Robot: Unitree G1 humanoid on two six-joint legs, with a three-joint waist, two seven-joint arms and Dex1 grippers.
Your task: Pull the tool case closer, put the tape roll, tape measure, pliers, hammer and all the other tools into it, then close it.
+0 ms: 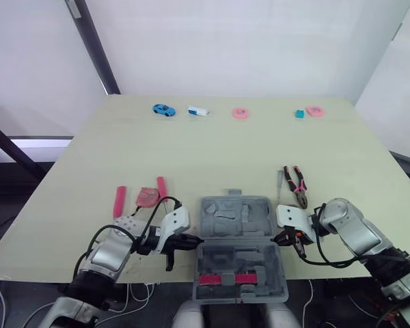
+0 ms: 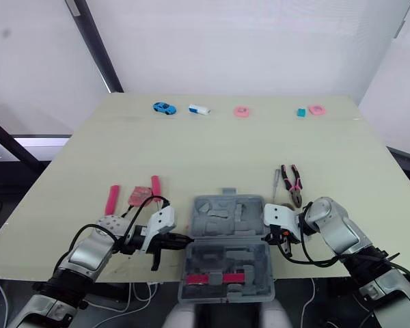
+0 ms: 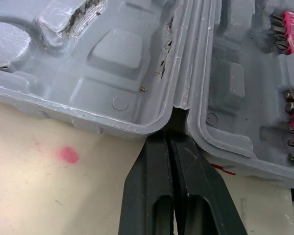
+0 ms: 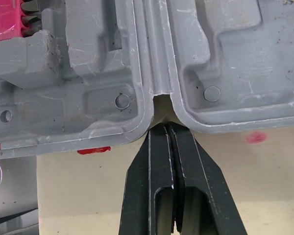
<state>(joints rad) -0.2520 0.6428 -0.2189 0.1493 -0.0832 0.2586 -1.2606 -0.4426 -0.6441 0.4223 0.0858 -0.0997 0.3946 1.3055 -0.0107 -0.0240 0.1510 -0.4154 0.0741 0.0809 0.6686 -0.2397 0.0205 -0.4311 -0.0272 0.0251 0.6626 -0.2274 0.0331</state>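
- The open grey moulded-plastic tool case (image 1: 215, 270) lies at the bottom centre of the head view. Its near half overhangs the front edge of the pale yellowish table (image 1: 205, 157) and holds a pink bit strip (image 1: 225, 279).
- The left gripper (image 1: 195, 239), two black fingers pressed together, pokes its tips into the hinge notch on the case's left side.
- The right gripper (image 1: 280, 239), fingers likewise together, sits in the matching notch on the right.
- Bearing on both hinge ends likely keeps the case square while it is dragged. It already looks close enough to load.
- Pink-and-black-handled pliers (image 1: 298, 184) lie just above the right gripper, outside the case.
- Pink-handled tools (image 1: 148, 197) lie above the left gripper, also unpacked.
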